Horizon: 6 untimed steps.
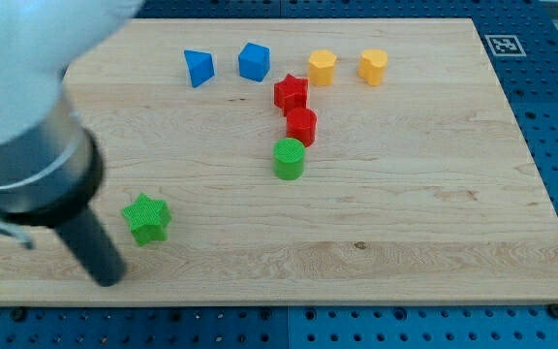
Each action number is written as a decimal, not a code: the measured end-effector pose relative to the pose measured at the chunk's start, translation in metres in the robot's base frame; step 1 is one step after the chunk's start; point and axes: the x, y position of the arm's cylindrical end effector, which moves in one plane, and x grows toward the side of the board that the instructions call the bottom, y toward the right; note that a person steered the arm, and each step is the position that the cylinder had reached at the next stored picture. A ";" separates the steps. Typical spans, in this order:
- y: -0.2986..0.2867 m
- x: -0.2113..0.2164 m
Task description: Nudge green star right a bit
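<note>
Green star (146, 217): lower-left area of table (405, 242), well apart from green cylinder (289, 158). My tip (110, 277): just left of and below star. Jaws: none fitted; state not shown.

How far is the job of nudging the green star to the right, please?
Done: my tip has been brought to the view's left of and slightly below the green star. In hand: the approach; a small gap seems to separate tip and star. Left: the push toward the view's right, where the board lies bare beside the star.
</note>
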 end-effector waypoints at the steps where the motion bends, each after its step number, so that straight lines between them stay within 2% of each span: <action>1: -0.007 -0.002; 3: -0.004 -0.042; 6: 0.058 -0.044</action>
